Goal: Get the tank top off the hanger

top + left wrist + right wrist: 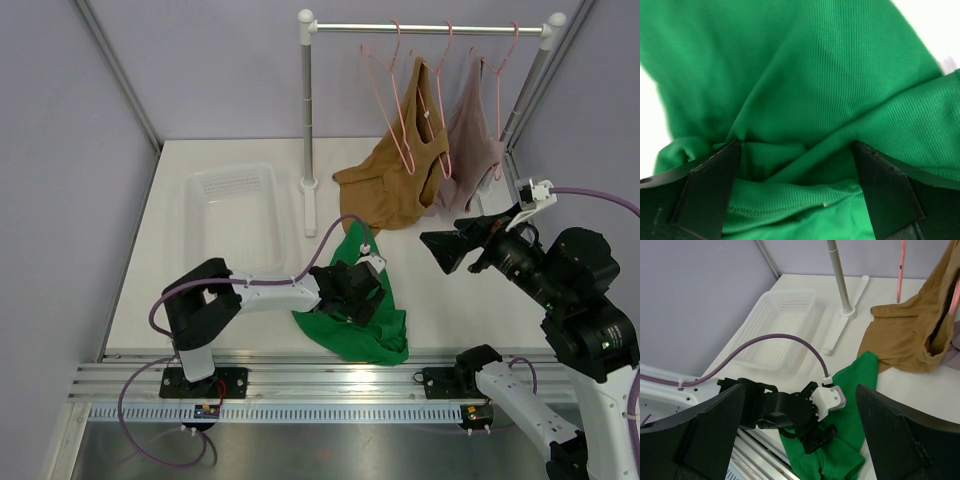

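- Lilac walls enclose a white table (pixel 145 280), with both arms at its near edge.
- Rack (pixel 430 28) stands at the back right, and its rail carries pink hangers (pixel 405 120).
- Basket (pixel 240 215) sits at the left, well apart from the clothes.
- Tan top (pixel 395 185) hangs on a hanger with its hem slumped on the table. Mauve top (pixel 475 135) hangs just beside it on the right.
- Green top (pixel 365 335) lies crumpled near the front, off any hanger.
- Left gripper (pixel 797 165) is low over the green top and released. Its jaws spread either side of a fold and pinch nothing.
- Right gripper (pixel 440 252) is also released, raised in the air near the tan top and holding nothing.
- Risk: a sideways tug on the tan top could drag its hanger along or off the rail, because the straps loop the hanger's shoulders.
- Risk: the mauve top hangs so close that a careless grab might catch it too.
- Risk: if the left jaws close now, they would lift the green cloth again.
- The left wrist view alone shows the ribbed knit and a stitched hem.
- Only the top view shows the rail and the whole mauve top.
- The right wrist view shows the left gripper from the side.
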Robot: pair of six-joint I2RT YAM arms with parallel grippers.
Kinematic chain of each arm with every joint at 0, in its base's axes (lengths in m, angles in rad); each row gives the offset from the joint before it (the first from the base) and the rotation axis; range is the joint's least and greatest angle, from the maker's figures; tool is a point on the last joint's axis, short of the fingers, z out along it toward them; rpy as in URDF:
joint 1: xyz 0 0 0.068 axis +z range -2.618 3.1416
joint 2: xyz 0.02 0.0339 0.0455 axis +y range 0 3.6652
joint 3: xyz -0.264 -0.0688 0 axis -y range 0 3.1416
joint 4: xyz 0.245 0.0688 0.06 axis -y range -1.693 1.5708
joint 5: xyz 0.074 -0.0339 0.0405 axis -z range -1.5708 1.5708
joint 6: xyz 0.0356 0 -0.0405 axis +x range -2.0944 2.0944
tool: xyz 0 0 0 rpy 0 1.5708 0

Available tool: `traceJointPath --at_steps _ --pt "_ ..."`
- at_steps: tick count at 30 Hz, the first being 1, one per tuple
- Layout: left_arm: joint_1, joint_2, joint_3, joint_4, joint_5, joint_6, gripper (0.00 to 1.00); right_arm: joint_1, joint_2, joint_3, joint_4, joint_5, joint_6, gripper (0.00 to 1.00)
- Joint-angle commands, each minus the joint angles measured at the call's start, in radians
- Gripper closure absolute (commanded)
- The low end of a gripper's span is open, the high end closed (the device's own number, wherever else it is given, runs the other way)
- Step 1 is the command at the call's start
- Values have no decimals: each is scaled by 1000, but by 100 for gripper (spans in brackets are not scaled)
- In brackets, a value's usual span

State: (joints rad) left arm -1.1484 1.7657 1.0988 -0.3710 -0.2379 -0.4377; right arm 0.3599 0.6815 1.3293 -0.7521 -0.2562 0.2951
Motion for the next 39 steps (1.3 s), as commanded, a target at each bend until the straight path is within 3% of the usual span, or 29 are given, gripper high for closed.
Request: traceJointPath --at_steps 1,2,3,4,5,6,12,17,23,29,33,39 --pt "-5 43 35 109 52 -12 9 1 -22 8 11 -64 -8 0" --pt "-7 52 32 122 73 -15 19 2 -25 8 8 -67 -13 1" --pt "-7 64 33 121 77 -18 55 1 -33 7 7 -66 -16 0" --pt "-7 78 35 115 72 -24 81 1 -39 2 4 -64 -20 1" --pt "-8 78 33 100 55 -30 97 1 -45 1 3 -63 -22 1" --pt "-8 71 29 93 51 -36 100 1 -52 -1 0 -57 -24 1" --pt "-8 -141 58 -34 -64 -9 100 1 -57 1 -13 -28 -36 1" --pt "-5 -340 208 -219 -245 39 100 2 -54 -5 -13 -15 -36 0" --pt "61 -457 402 -382 -330 91 100 1 -50 -12 -3 11 -25 1" --pt "289 -543 504 -471 -292 129 100 1 -37 -22 8 17 -21 0" --pt "528 -526 548 -502 -236 142 100 1 -33 -33 30 40 -11 1" --pt "809 -431 552 -488 46 159 100 1 10 -1 25 233 35 1"
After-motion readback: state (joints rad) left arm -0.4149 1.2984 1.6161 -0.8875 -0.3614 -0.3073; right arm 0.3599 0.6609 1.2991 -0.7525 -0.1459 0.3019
